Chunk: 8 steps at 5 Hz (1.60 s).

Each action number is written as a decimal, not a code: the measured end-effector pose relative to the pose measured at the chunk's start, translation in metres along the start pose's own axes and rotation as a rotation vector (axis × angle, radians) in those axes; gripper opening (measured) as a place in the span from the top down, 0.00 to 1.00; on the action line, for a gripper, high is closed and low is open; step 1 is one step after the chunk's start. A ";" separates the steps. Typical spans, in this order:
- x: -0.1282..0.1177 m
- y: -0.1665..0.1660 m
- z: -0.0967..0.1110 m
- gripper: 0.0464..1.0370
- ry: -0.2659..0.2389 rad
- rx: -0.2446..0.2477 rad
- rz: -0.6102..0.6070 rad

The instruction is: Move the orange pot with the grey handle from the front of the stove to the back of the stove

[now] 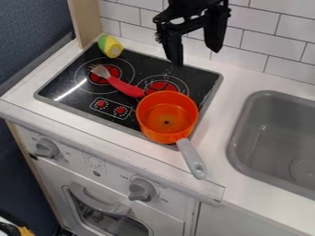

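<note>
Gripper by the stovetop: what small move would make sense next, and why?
Probably a short shift toward the camera, kept high with the fingers apart. The gripper holds nothing and hangs by the back edge of the stovetop, while the orange pan sits nearer the front, with the handle end of the red-handled fork right by its rim.
</note>
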<state>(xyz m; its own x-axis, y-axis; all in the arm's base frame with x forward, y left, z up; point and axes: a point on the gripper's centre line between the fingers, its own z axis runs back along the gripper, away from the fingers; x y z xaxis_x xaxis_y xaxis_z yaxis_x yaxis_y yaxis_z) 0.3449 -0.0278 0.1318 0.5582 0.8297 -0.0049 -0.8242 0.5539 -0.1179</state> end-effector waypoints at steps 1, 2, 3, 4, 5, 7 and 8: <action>-0.001 0.003 -0.011 0.04 0.017 0.029 0.008; 0.003 0.023 -0.020 0.04 0.032 0.056 0.080; 0.007 0.039 -0.018 0.04 0.028 0.036 0.131; 0.005 0.053 -0.017 0.04 0.011 0.028 0.118; -0.005 0.069 -0.023 0.04 -0.019 0.035 0.088; -0.009 0.079 -0.045 0.04 -0.060 0.067 0.056; -0.008 0.080 -0.062 0.04 -0.058 0.088 0.041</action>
<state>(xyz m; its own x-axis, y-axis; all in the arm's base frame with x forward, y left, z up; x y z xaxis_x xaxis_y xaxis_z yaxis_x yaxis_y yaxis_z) 0.2802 0.0054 0.0605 0.5195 0.8530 0.0495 -0.8529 0.5212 -0.0310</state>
